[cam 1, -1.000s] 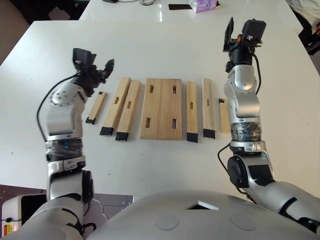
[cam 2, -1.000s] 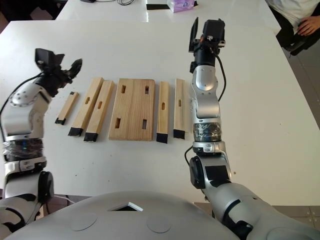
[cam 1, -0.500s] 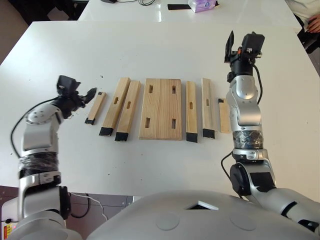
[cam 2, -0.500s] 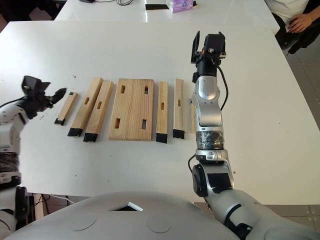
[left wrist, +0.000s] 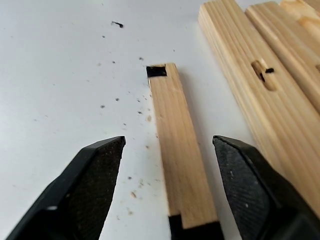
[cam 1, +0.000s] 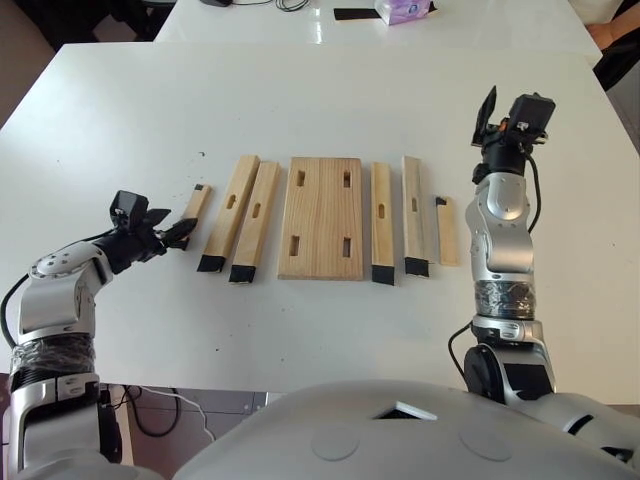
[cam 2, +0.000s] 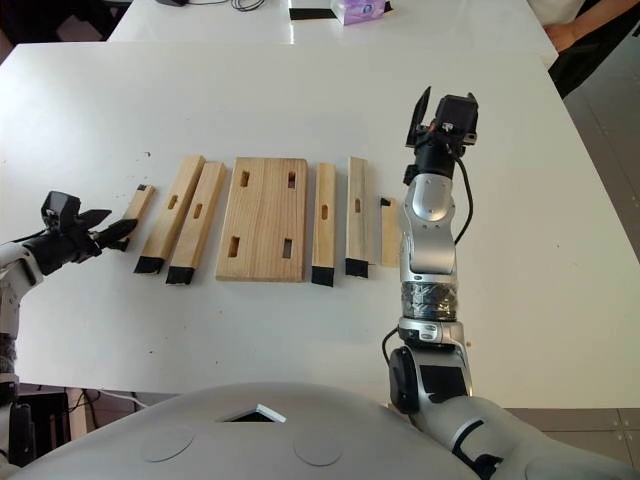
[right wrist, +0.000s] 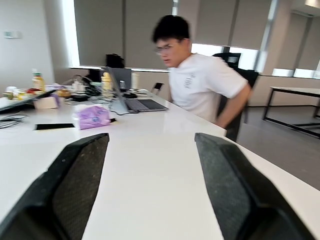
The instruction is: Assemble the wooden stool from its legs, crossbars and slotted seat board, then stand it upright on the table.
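Left gripper (cam 1: 174,226), jaws spread, sits low near the white table's (cam 1: 300,100) left edge, straddling the near black end of a short pale wooden crossbar (cam 1: 193,212). Rightward lie two slotted wooden legs (cam 1: 230,210), the rectangular four-slot seat board (cam 1: 322,215), two more legs (cam 1: 383,222) and another crossbar (cam 1: 447,232), all flat, long axes running near-to-far edge. Right gripper (right wrist: 150,137), fingers apart, hangs raised over the right side. A second white table (cam 1: 300,25) stands behind.

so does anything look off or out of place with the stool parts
Nothing looks damaged or askew: the seat board and the sticks lie flat in a tidy row on the table. The one oddity is a scatter of dark specks on it beside the short crossbar at the robot's left.
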`<action>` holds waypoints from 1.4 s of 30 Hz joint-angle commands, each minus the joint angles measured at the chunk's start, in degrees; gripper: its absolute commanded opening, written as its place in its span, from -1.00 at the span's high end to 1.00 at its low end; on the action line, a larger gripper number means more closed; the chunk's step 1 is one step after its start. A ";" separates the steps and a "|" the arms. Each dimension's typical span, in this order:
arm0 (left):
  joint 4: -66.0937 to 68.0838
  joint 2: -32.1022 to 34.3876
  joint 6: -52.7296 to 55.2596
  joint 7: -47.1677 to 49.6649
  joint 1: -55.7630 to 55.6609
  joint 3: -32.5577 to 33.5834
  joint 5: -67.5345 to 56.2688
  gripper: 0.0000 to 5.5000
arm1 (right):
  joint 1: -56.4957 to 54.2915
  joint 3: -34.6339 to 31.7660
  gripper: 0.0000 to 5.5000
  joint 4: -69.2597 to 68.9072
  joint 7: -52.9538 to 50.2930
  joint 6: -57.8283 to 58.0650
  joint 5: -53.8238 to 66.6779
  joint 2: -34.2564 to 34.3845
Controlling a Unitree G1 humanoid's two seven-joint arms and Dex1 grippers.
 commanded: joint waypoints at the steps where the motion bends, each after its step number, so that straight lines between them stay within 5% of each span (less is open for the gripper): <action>1: -0.37 0.91 -0.24 1.10 2.01 -3.29 3.64 -0.19 | 0.73 -0.05 -0.16 -1.62 -0.78 0.97 -0.70 0.50; 10: -1.71 0.60 0.50 3.64 5.72 -6.53 6.29 -0.19 | 3.42 -0.05 -0.16 -2.99 -1.81 0.95 -0.69 1.07; 23: -4.37 0.11 14.77 4.46 5.40 -4.71 -0.52 0.50 | 6.36 -0.25 -0.15 -4.98 -2.55 1.52 -1.01 1.85; 30: -3.75 0.28 12.20 6.08 6.64 -7.68 2.51 0.52 | 5.27 -0.61 -0.15 -4.20 -2.21 1.94 -0.80 2.02; 38: -11.97 -12.28 12.95 18.35 -17.79 5.95 -13.72 0.52 | -3.99 -2.24 -0.15 -0.85 4.96 3.34 3.03 -2.92; 42: -24.80 -19.78 11.19 22.38 -28.05 5.96 -23.68 0.52 | -15.86 -5.26 -0.15 0.03 17.59 7.96 19.30 -2.83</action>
